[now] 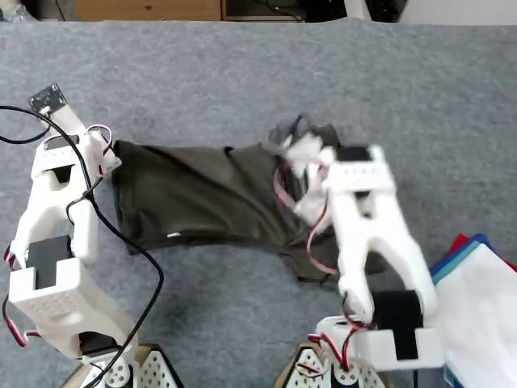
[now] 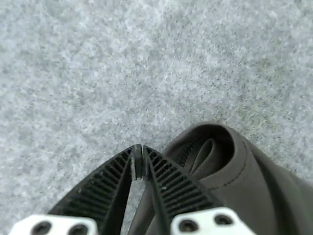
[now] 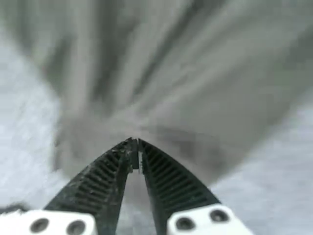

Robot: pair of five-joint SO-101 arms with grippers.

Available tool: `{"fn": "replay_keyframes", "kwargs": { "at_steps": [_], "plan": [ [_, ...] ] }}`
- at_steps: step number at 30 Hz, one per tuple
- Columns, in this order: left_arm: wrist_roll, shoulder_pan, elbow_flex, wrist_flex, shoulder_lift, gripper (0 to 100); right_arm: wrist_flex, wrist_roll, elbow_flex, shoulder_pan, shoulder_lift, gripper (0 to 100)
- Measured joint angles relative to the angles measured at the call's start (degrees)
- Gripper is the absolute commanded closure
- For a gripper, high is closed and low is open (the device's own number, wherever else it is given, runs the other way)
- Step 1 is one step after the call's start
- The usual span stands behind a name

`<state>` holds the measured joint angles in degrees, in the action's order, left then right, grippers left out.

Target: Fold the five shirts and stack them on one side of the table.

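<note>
I had one dark shirt (image 1: 194,194) spread lengthwise across the middle of the grey worktop (image 1: 242,73), crumpled rather than folded. From the high view my left arm (image 1: 52,210) sat at the shirt's left end and my right arm (image 1: 371,218) hung over its right end, where the cloth was bunched into a small heap.

Through the left wrist camera I saw the left fingers (image 2: 105,188) clenched, tips pressed together just beside a rolled edge of the shirt (image 2: 234,171). I could see no cloth between the tips, only bare worktop (image 2: 146,58) beyond them.

Through the right wrist camera the right fingers (image 3: 171,183) were clenched too, tips meeting in front of the shirt (image 3: 171,63). That picture was smeared, so I could not tell whether any fabric was pinched between them.

At the right edge of the worktop lay a stack (image 1: 485,315) of folded shirts, white on top with blue and red edges showing beneath it, well apart from the dark shirt
</note>
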<state>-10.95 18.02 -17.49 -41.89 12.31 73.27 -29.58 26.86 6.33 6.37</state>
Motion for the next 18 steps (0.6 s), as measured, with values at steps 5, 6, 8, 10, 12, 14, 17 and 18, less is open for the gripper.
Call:
{"fn": "replay_keyframes", "kwargs": {
  "at_steps": [5,6,8,10,12,14,17,18],
  "plan": [
    [0.0,0.0,5.5,-6.9,0.0,98,0.1,0.0,-20.5,-1.2,-12.5,99.2],
    [0.0,0.0,7.2,-8.9,0.0,98,0.1,0.0,-24.4,-1.2,-15.9,99.2],
    [0.0,0.0,10.5,-12.1,0.0,98,0.1,0.0,-32.4,-1.2,-23.4,99.2],
    [0.0,-0.2,13.9,-15.7,0.0,98,0.1,1.1,-40.1,-1.2,-30.5,99.2],
    [0.2,-0.4,17.5,-19.7,0.0,98,1.1,1.6,-47.3,-1.2,-36.7,99.2],
    [0.0,-0.9,20.4,-23.3,0.0,98,1.7,3.2,-54.1,-1.2,-42.3,99.2],
    [-0.1,-3.1,22.7,-26.3,0.0,98,2.1,5.7,-62.9,-1.5,-49.8,99.2],
    [-0.5,-4.0,23.0,-26.5,0.0,98,2.2,6.3,-65.2,-1.8,-51.9,99.2]
  ]
}}
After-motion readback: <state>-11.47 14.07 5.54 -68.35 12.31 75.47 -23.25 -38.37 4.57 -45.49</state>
